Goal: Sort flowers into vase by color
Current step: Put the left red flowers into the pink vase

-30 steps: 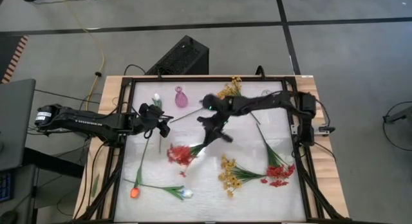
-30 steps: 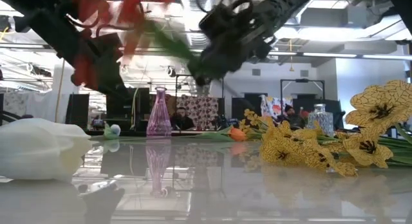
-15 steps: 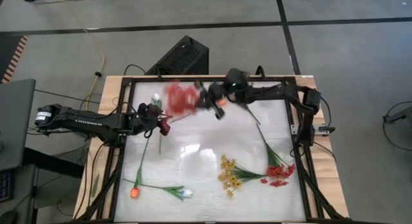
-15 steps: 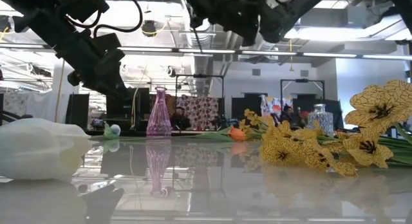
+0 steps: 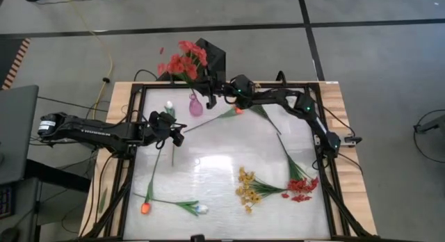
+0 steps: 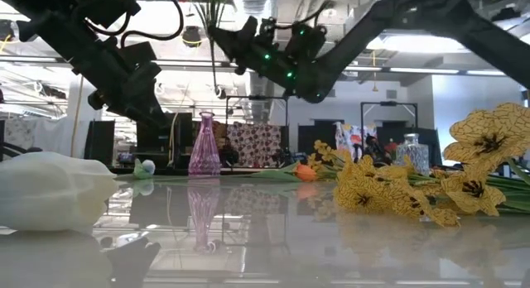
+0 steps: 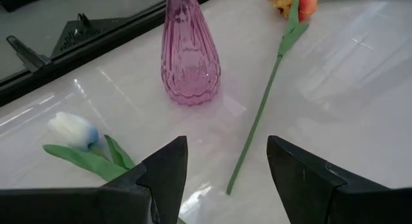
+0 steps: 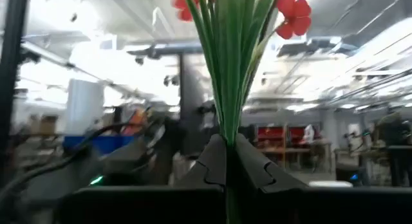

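Observation:
My right gripper [image 5: 207, 89] is shut on a red blossom spray [image 5: 183, 61] and hovers over the table's far edge, just above the pink glass vase [image 5: 195, 105]. In the low view the spray's stems [image 6: 214, 69] hang upright over that pink vase [image 6: 204, 146], apart from its mouth. My left gripper [image 5: 172, 128] waits open near the table's left side, facing the pink vase [image 7: 190, 56]. An orange tulip [image 7: 308, 5] and a white tulip [image 7: 71, 130] lie flat on the table beside the vase. My right gripper pinches the red spray's bundle of green stems [image 8: 226, 130] between its two fingers [image 8: 257, 169], below the blossoms [image 8: 293, 8]. The fingers come about level from the table's right side and lie across the stems. The spray stands upright, blossoms up, lifted clear of the table.
A yellow spray [image 5: 245, 188] and a second red spray [image 5: 301, 190] lie toward the near right. An orange tulip [image 5: 145, 207] and a white tulip [image 5: 201, 209] lie near the near-left edge. A clear glass vessel [image 6: 411, 150] stands at the far side. The table's middle is bare.
My right gripper has lifted the red spray off the middle of the table, swung it toward the far edge and the pink vase, and turned it from lying to upright with its blossoms on top. The left arm has kept still.

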